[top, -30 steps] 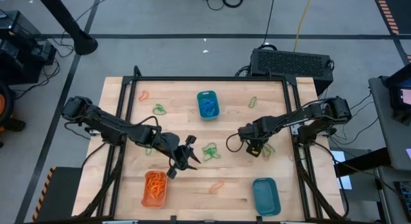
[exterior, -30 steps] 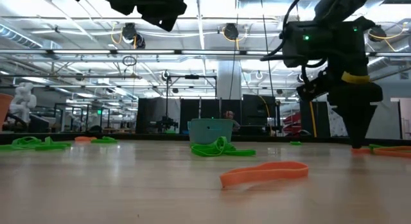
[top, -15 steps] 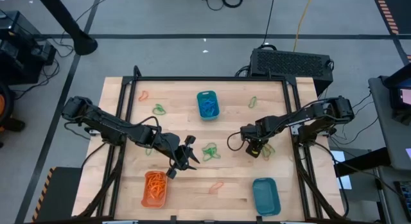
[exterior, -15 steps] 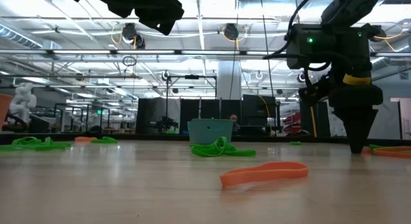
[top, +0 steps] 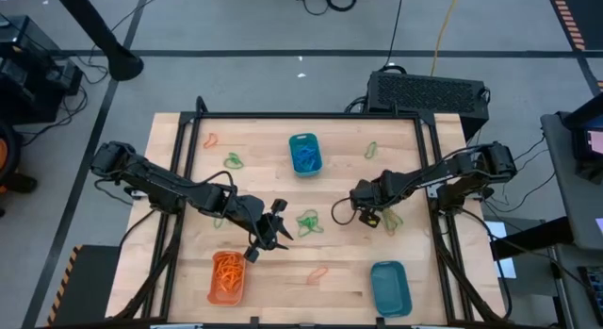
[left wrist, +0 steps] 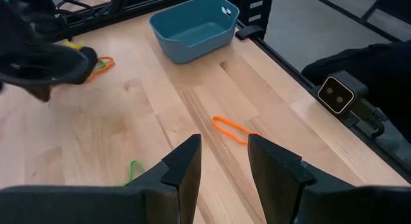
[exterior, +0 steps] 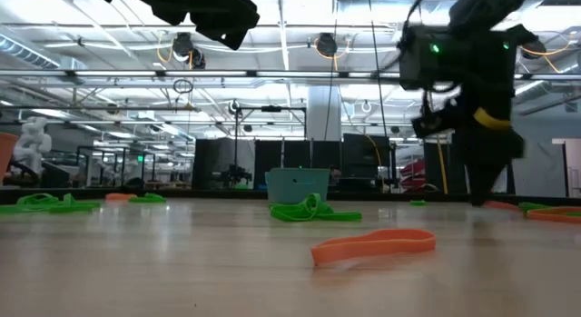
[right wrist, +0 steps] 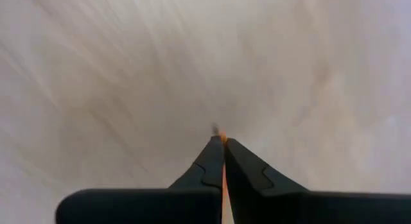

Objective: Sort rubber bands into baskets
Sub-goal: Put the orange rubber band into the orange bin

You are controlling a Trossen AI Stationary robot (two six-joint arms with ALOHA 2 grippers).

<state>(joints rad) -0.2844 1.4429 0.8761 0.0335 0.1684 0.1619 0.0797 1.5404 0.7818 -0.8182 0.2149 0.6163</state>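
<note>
The right gripper (top: 369,216) is right of centre in the high view, its jaws pressed together on a thin orange band (right wrist: 222,139), which shows in the right wrist view as a sliver of orange between the fingertips (right wrist: 212,161). A green band (top: 390,220) lies on the table (top: 283,277) just to its right. The left gripper (top: 285,231) hangs below centre with its jaws apart and nothing between them; the green bunch (top: 309,222) lies just to its right, and a loose orange band (top: 318,272) lies lower, toward the bottom edge, also seen ahead of the left fingers (left wrist: 183,169) in the left wrist view. There are three baskets: a teal one (top: 303,153) at upper centre holding blue bands, an orange one (top: 226,277) at lower left holding orange bands, and a second teal one (top: 390,287) at lower right. Loose bands elsewhere on the table number four: an orange one (top: 211,139) at upper left, a green one (top: 233,160) beside it, a green one (top: 370,150) at upper right, and a green one partly under the left arm.
</note>
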